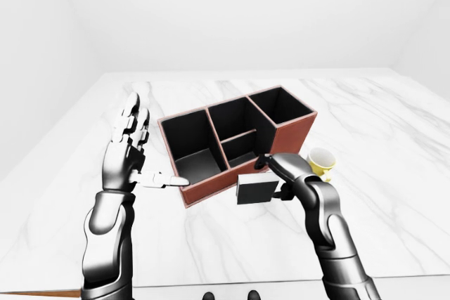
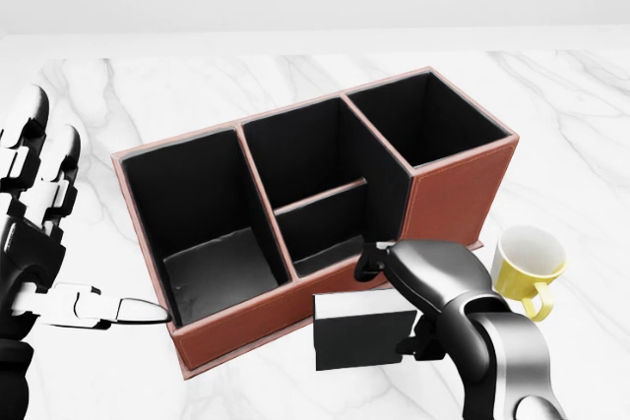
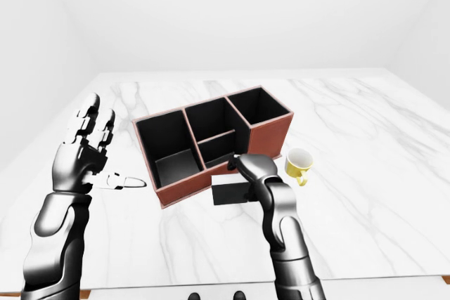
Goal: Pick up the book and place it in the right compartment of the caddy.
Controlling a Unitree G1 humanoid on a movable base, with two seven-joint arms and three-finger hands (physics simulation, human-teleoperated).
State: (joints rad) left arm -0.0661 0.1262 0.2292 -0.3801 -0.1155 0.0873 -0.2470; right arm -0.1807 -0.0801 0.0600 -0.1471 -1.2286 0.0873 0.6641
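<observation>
The right hand (image 2: 433, 287) is moving its open fingers in around the book (image 2: 362, 336), low centre of the head view, against the caddy's (image 2: 453, 194) near wall. Grip it, lift clear, then carry toward the upper-right compartment, avoiding the yellow mug (image 2: 529, 261). Left hand (image 2: 39, 233) fingers are spread apart.

no readable text, no labels, no brands, no numbers or signs on anything in view

White marble desk (image 1: 394, 194) with grey veining, plain white walls (image 1: 232, 12) around, under soft, even light.
</observation>
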